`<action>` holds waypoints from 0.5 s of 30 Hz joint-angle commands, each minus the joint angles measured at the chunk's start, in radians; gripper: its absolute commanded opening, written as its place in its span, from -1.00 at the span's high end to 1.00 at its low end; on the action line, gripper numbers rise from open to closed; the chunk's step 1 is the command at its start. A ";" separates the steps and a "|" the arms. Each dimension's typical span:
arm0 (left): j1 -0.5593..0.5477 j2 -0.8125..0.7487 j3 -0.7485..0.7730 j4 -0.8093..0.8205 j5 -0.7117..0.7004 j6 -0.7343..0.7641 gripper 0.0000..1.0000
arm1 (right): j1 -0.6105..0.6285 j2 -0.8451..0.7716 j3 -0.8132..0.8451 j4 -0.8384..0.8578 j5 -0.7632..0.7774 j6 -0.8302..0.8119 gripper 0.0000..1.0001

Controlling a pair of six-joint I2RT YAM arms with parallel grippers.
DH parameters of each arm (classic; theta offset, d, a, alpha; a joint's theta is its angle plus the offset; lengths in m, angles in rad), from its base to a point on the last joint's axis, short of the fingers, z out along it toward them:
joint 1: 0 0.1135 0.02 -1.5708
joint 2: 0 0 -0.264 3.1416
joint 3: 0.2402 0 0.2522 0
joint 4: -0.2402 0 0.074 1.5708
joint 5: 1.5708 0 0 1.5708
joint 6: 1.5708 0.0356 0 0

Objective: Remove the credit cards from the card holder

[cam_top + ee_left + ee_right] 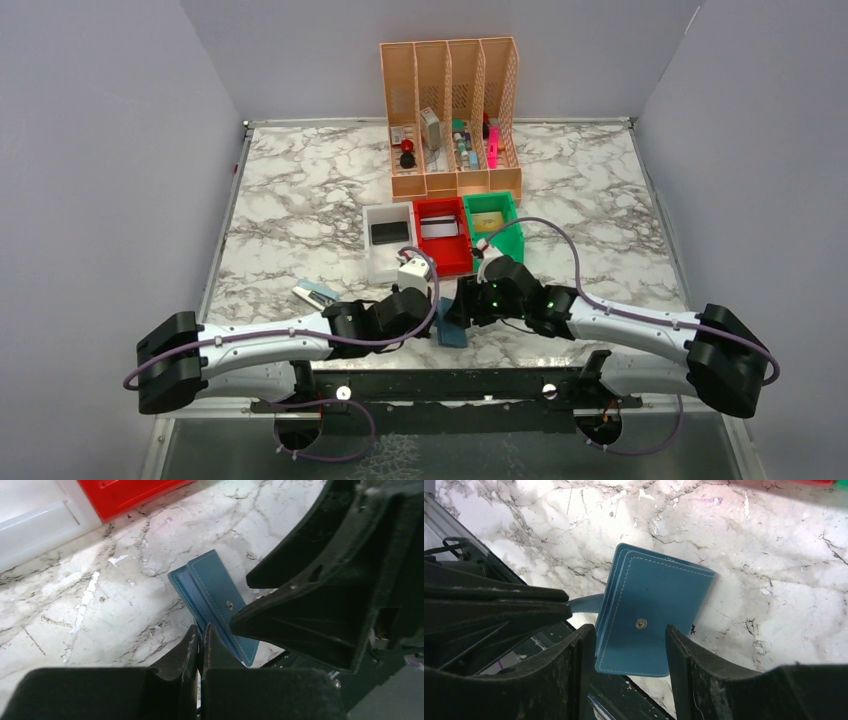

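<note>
On the left of the marble table (300, 200), the left arm reaches in from the near edge. A small blue-and-white object (315, 295) lies just beyond its forearm; any print on it is too small to read. Further right stands the white bin (375, 262) with a dark flat thing inside. The left gripper (200, 641) is in front of it with its jaws pressed together. In the right wrist view a narrow blue snap tab (584, 602) runs from the wallet's edge straight into those closed tips, which appear to pinch it.

Next comes the red bin (442, 255), holding a pale flat piece with no legible lettering. In front of it, at the near edge of the table and between the two grippers, is the card holder (659, 600). It is teal with white stitching and a metal snap stud (641, 624). It is folded, so its inside is hidden, and its lower edge stops short of the dark rail.

The right gripper (629, 630) has its jaws spread, one finger on each side of the card holder's lower half. Whether the pads touch it cannot be told.

To the right sits the green bin (512, 238) with a tan item inside. Behind the bins rises the peach mesh organizer (450, 70). The labels on its contents cannot be read.
</note>
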 commanded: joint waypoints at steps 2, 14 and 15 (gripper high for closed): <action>0.003 -0.058 0.007 0.044 0.106 0.041 1.00 | 0.011 -0.005 0.021 -0.048 0.072 0.015 -0.19; 0.003 -0.080 -0.004 0.024 0.088 0.044 1.00 | 0.011 -0.036 0.007 -0.092 0.120 0.021 0.09; 0.002 -0.082 -0.004 0.025 0.086 0.045 1.00 | 0.010 -0.033 0.010 -0.105 0.131 0.021 0.11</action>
